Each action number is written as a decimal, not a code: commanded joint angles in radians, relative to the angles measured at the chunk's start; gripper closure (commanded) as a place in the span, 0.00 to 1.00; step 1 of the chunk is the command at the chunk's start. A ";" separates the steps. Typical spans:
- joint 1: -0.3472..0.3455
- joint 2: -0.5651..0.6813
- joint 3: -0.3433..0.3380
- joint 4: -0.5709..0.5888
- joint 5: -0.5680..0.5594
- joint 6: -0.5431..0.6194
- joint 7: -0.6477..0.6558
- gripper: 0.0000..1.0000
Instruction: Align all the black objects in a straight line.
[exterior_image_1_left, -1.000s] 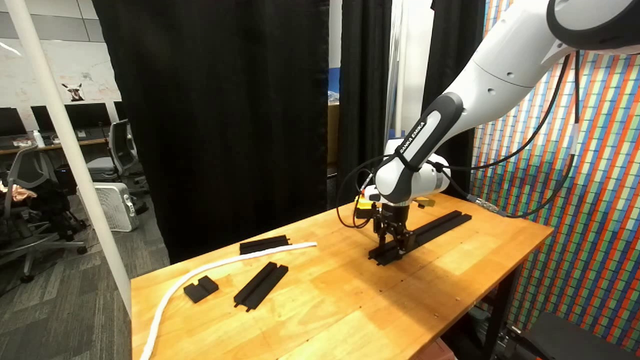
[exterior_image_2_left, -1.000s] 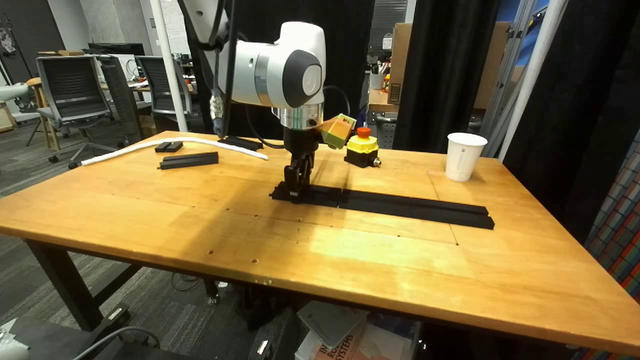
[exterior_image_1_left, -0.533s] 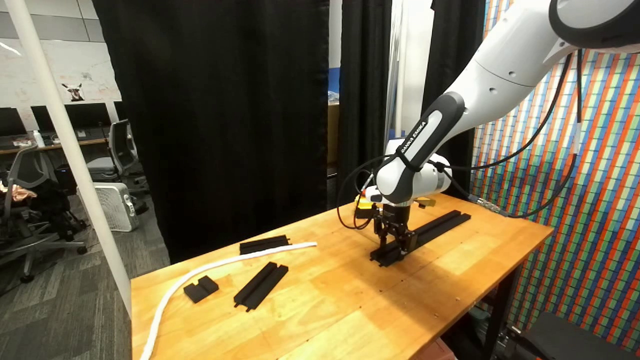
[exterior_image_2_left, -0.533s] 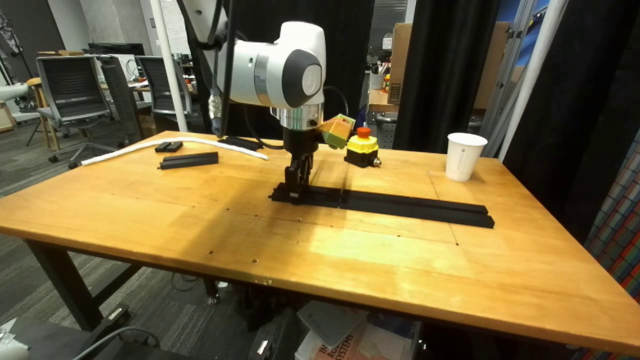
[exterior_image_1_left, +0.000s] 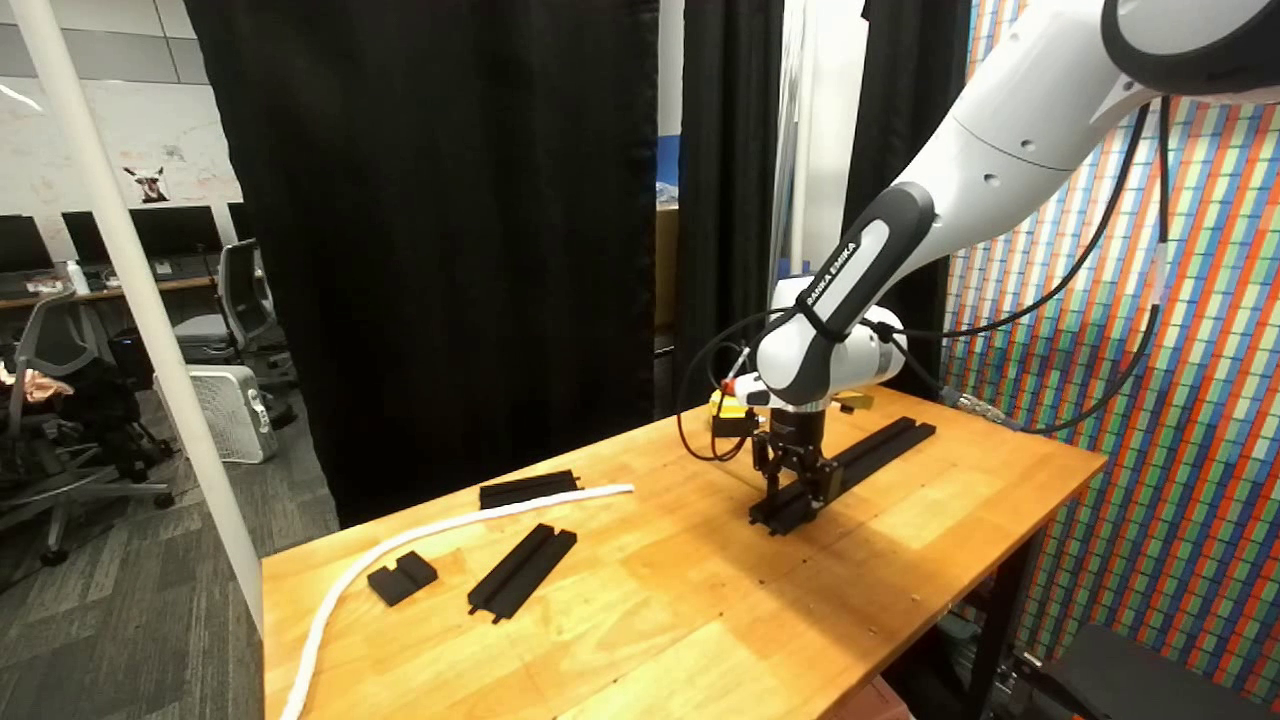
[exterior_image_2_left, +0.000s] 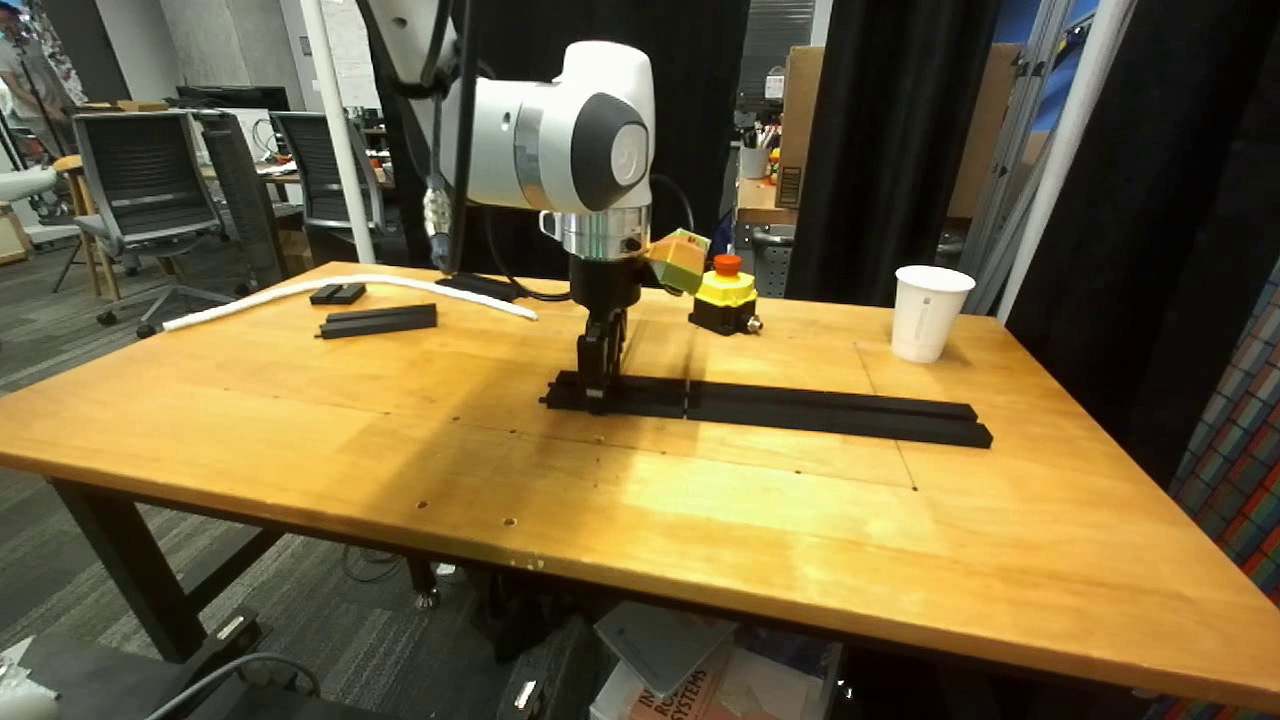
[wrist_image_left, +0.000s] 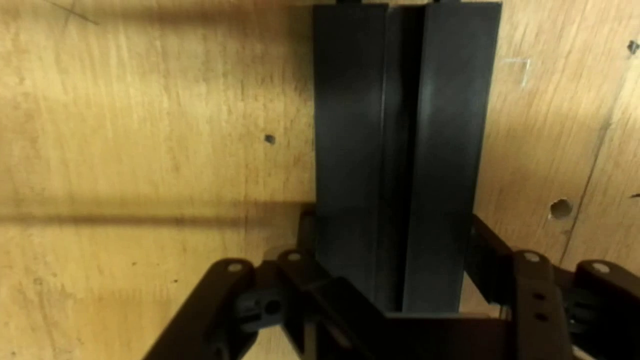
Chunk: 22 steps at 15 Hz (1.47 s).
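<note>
Black grooved bar (wrist_image_left: 395, 155) snug between both fingers (wrist_image_left: 487, 256)

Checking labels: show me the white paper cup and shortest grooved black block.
White paper cup (exterior_image_2_left: 930, 316), in an exterior view: side wall.
Shortest grooved black block (exterior_image_1_left: 402, 579), in an exterior view: upper surface.

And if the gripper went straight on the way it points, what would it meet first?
Probably the wooden tabletop: the gripper points down, clamped across the grooved black bar, tips low beside it; whether they touch the tabletop is unclear.
</note>
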 joint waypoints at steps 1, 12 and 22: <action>-0.003 -0.001 -0.019 -0.013 -0.036 -0.024 -0.034 0.55; 0.004 -0.010 -0.044 -0.021 -0.068 -0.055 -0.011 0.00; 0.057 -0.097 -0.053 -0.037 -0.119 -0.116 0.152 0.00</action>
